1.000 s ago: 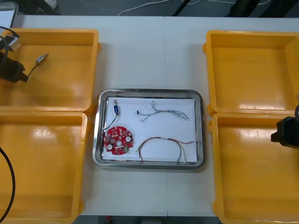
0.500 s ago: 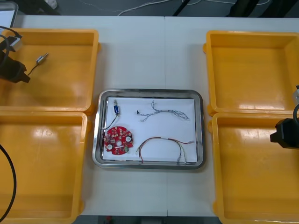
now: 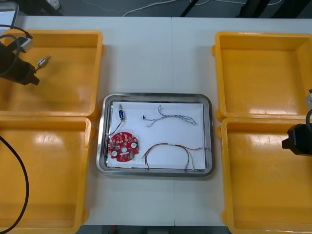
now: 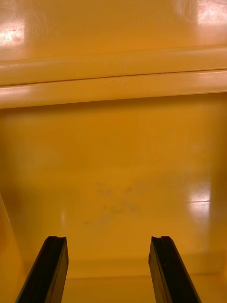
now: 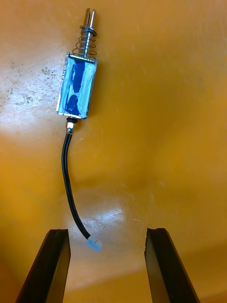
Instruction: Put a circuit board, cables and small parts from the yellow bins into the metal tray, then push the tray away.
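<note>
The small metal part (image 5: 78, 90) lies on the floor of the far left bin (image 3: 73, 35). It has a boxy metal body wrapped in glossy blue, with a coiled spring and a slim forked pin at the end away from the left gripper (image 5: 108, 232). A black cable (image 5: 64, 189) curves from its other end to a small white plug (image 5: 94, 246), which rests on the bin floor between the two black fingers. The fingers stand wide apart, touching neither plug nor cable. The right gripper (image 4: 109, 239) hangs over the near right bin (image 3: 229, 127), its fingers likewise spread, with bare bin floor between them. On the light table (image 3: 146, 53), the metal tray (image 3: 156, 96) sits between the bins, white inside. It holds a round red circuit board (image 3: 123, 146), a second small metal part (image 3: 120, 111), a blue and white cable (image 3: 170, 117) and a red and yellow cable (image 3: 165, 145). Beyond the table's far edge is dark floor (image 3: 97, 7).
</note>
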Available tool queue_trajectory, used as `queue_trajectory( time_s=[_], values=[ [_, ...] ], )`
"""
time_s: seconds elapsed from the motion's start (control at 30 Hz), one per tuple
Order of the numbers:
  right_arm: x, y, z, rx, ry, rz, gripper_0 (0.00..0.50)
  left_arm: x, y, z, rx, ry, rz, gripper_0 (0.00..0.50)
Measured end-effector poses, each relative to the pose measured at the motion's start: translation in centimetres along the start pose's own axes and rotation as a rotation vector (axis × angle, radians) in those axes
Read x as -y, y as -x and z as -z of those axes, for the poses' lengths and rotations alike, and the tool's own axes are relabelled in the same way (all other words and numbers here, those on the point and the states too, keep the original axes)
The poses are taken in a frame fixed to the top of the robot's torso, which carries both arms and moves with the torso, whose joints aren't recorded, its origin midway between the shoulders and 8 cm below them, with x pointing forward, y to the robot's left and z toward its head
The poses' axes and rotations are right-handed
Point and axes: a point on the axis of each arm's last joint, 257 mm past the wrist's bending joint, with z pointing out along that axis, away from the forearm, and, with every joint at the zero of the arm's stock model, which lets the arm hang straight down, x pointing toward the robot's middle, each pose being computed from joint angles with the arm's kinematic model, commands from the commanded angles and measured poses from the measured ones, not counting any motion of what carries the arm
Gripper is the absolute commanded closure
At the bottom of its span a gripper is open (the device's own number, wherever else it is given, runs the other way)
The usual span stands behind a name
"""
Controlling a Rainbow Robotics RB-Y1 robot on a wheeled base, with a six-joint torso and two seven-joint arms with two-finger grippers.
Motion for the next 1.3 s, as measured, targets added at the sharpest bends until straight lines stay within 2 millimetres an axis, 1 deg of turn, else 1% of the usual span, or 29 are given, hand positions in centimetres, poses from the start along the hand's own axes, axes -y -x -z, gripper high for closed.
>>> queue_trajectory(
  time_s=[0.17,0.43,0.67,0.77,0.93,1.13,1.2,1.27,1.3],
  values=[
    [0.0,0.0,0.0,0.000,0.000,0.000,0.000,-0.3,0.0,0.1,-0.002,0.013,-0.006,0.037],
    [0.0,0.0,0.0,0.000,0.000,0.000,0.000,-0.8,1.3,1.0,0.031,0.041,-0.028,0.037],
    [0.0,0.0,0.0,0.000,0.000,0.000,0.000,-0.9,1.9,1.0,0.050,0.073,-0.057,0.039],
    [0.0,0.0,0.0,0.000,0.000,0.000,0.000,-0.7,1.7,0.7,0.050,0.079,-0.066,0.039],
    [0.0,0.0,0.0,0.000,0.000,0.000,0.000,-0.6,0.8,0.0,0.037,0.078,-0.066,0.037],
    [0.0,0.0,0.0,0.000,0.000,0.000,0.000,-0.9,0.3,-0.1,0.043,0.096,-0.079,0.038],
    [0.0,0.0,0.0,0.000,0.000,0.000,0.000,-1.0,0.1,-0.2,0.040,0.096,-0.079,0.049],
    [0.0,0.0,0.0,0.000,0.000,0.000,0.000,-0.9,-0.1,-0.3,0.038,0.095,-0.078,0.085],
    [0.0,0.0,0.0,0.000,0.000,0.000,0.000,-0.9,-0.1,-0.4,0.037,0.095,-0.078,0.092]
  ],
)
